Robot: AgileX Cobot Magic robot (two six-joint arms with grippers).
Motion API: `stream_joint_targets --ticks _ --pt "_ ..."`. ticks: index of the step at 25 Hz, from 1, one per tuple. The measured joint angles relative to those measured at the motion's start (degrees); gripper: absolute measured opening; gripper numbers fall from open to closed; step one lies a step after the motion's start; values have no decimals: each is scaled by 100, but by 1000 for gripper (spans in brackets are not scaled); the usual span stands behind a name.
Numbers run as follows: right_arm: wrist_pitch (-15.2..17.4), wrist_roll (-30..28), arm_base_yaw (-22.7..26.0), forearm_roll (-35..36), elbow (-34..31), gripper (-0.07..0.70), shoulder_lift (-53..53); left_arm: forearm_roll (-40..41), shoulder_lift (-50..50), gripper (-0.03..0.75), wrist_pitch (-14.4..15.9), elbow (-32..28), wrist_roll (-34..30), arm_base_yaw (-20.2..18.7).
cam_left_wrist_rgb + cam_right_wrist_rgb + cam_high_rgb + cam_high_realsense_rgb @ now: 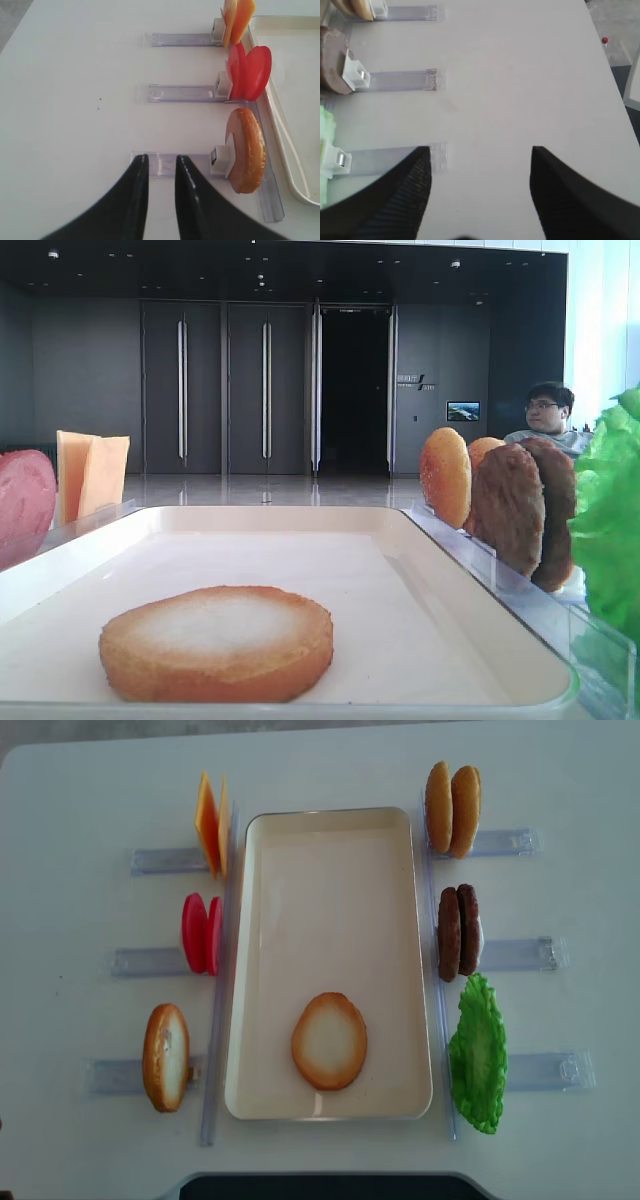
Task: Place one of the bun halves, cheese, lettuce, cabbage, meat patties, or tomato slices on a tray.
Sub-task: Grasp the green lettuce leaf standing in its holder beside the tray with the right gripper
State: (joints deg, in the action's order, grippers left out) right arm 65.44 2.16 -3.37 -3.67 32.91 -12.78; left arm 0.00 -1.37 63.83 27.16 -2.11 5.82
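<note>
One bun half (329, 1041) lies flat, pale face up, in the near part of the cream tray (330, 830). Left of the tray, cheese (210, 825), tomato slices (201, 933) and another bun half (165, 1057) stand on edge. To its right stand two bun halves (452, 808), meat patties (458, 932) and lettuce (478, 1055). Cabbage is out of view. My left gripper (162, 157) is open by a narrow gap, empty, over the rack end beside the left bun half (245, 150). My right gripper (480, 150) is wide open and empty above bare table, right of the lettuce (326, 125).
Clear plastic racks (150, 960) (520, 955) hold the standing food along both long sides of the tray. A man (548, 420) sits beyond the table. The right table edge (615, 85) runs close to the right gripper, with floor beyond it.
</note>
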Motion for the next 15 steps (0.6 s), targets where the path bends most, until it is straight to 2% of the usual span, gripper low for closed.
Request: stream_joint_targets --ticks 6,8,12,15 --pt "368 0 0 78 1348 416 -1654 0 0 140 0 0 0 0" --pt "403 0 0 78 1752 416 -2136 0 0 140 0 0 0 0" --pt "421 21 0 78 2195 416 -2868 0 0 140 0 0 0 0" --pt "420 63 0 78 2289 416 -3284 0 0 140 0 0 0 0"
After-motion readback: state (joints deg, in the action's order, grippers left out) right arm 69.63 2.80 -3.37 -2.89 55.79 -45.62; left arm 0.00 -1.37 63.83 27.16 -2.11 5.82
